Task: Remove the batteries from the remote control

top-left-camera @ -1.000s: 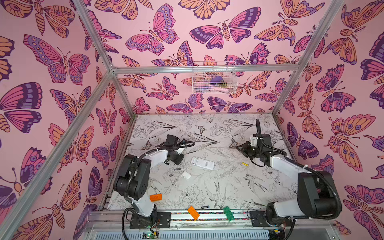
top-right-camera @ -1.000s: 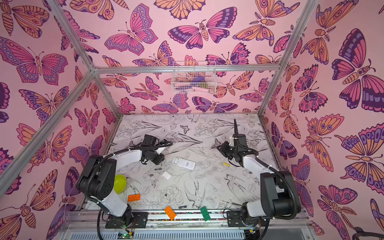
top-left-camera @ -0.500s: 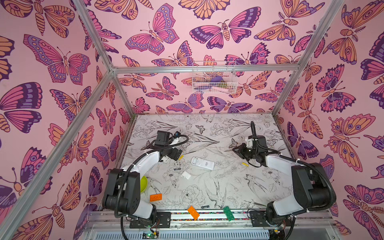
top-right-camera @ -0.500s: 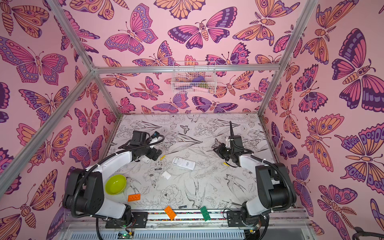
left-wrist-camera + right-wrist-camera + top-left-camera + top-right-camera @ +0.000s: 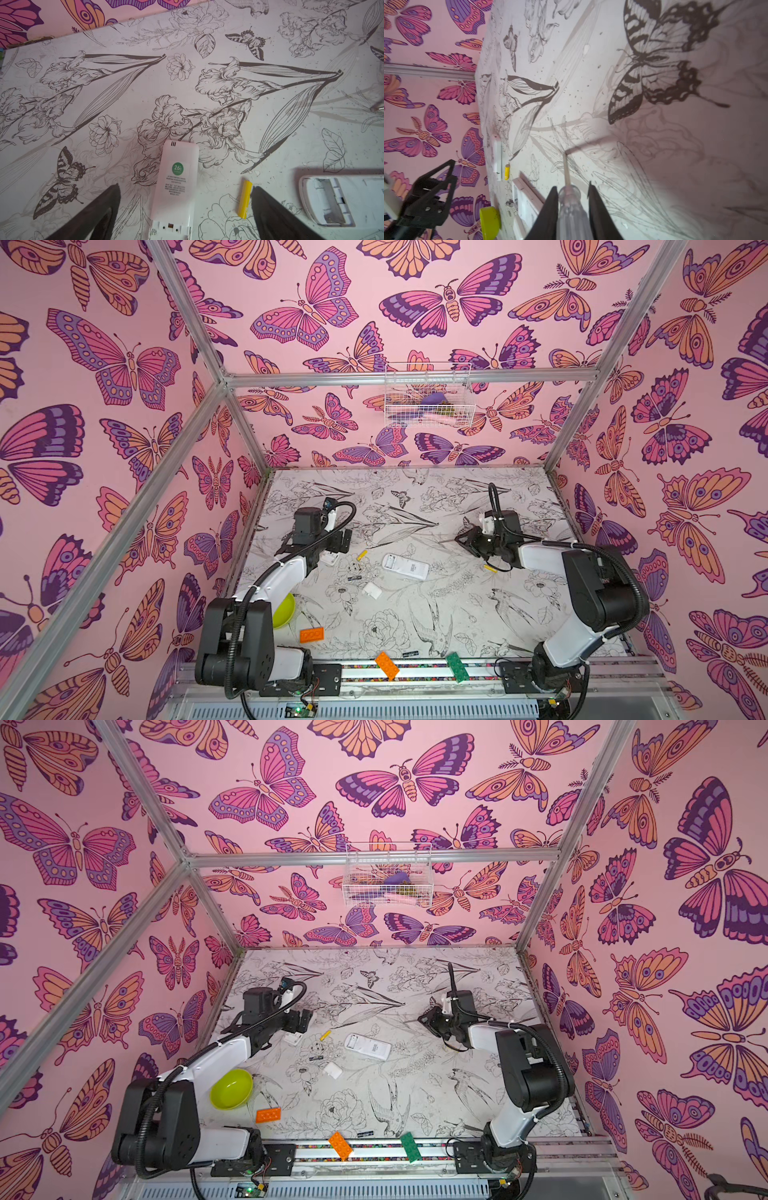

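Observation:
My left gripper (image 5: 185,186) stands wide open over a white remote (image 5: 176,182) lying flat, its end compartment showing no cells. A yellow battery (image 5: 244,199) lies beside one finger. In both top views this gripper (image 5: 332,545) is at the left, and a second remote (image 5: 405,566) lies mid-table with its compartment open. A black battery (image 5: 354,578) and the white cover (image 5: 372,591) lie nearby. Another yellow battery (image 5: 490,569) sits by the right arm, another black battery (image 5: 410,653) near the front. My right gripper (image 5: 572,185) is shut on a clear-handled tool (image 5: 570,207).
A green bowl (image 5: 231,1089) sits by the left arm. Two orange bricks (image 5: 311,634) (image 5: 386,664) and a green brick (image 5: 457,667) lie along the front rail. A wire basket (image 5: 428,400) hangs on the back wall. The tool's metal tip (image 5: 565,158) touches the table.
My left gripper has opened wide and drawn back a little, with the small remote left on the table. The right gripper has shifted slightly left with the tool.

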You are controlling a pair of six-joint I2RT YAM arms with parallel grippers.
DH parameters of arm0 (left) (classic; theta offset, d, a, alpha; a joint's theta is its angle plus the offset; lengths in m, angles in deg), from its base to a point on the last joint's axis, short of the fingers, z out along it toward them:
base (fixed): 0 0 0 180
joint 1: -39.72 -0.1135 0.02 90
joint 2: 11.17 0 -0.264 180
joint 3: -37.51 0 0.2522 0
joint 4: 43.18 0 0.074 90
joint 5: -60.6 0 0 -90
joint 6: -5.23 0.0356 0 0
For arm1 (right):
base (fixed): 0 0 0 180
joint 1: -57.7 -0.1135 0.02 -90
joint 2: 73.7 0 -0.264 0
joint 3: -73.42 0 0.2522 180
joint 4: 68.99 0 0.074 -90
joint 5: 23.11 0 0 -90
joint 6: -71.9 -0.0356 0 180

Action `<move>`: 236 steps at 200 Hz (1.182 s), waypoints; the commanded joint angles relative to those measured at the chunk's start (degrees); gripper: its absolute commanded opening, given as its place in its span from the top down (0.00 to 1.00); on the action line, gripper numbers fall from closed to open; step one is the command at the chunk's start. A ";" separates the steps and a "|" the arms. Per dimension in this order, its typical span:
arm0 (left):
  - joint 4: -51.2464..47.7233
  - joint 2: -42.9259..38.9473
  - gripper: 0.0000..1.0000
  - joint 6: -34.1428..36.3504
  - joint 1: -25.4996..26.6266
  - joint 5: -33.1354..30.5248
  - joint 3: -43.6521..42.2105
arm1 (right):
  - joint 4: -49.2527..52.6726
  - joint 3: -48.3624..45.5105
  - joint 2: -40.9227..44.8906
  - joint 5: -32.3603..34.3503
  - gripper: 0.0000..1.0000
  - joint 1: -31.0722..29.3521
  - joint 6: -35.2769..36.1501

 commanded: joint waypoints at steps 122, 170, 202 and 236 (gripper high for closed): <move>37.04 3.01 0.00 -1.57 -3.30 -2.34 -18.40 | 23.03 10.43 0.06 12.42 0.32 1.35 14.43; 38.39 3.96 0.00 -2.45 -3.28 -4.36 -18.28 | 24.99 11.80 3.22 15.17 0.16 1.32 15.83; 38.39 3.88 0.00 -2.53 -3.35 -4.36 -18.47 | 26.08 11.35 6.99 19.75 0.01 1.28 17.89; 39.19 3.68 0.00 -2.46 -3.28 -4.36 -18.87 | 25.79 9.67 10.68 21.06 0.01 1.31 19.72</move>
